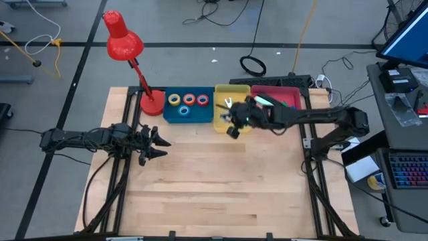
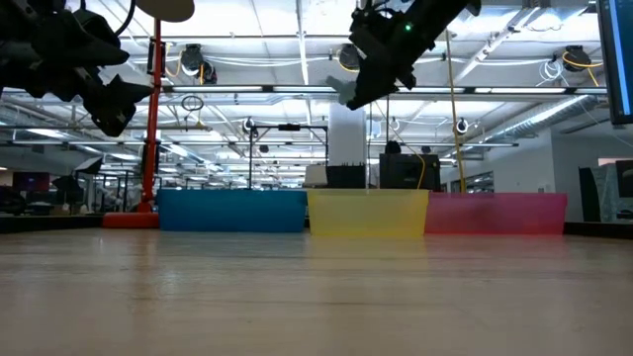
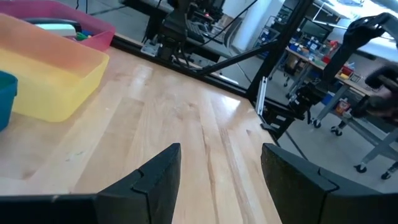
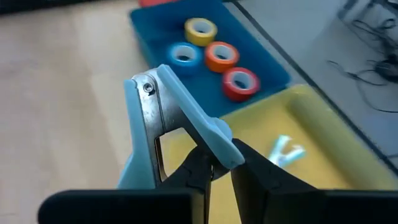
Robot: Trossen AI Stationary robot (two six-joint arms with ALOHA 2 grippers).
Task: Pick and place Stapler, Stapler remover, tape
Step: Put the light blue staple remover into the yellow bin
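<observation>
Pale-blue stapler remover (image 4: 163, 127) between right fingers (image 4: 249, 174), above yellow bin (image 4: 305, 124)

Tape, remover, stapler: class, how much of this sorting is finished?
Done: four tape rolls lie in the blue bin. In hand: the right gripper holds a pale blue staple remover over the yellow bin, which already holds another. Left gripper waits, fingers open. The stapler cannot be identified.

Overhead and table-level views share the yellow bin (image 1: 223, 114); wrist views apparently sit close.
</observation>
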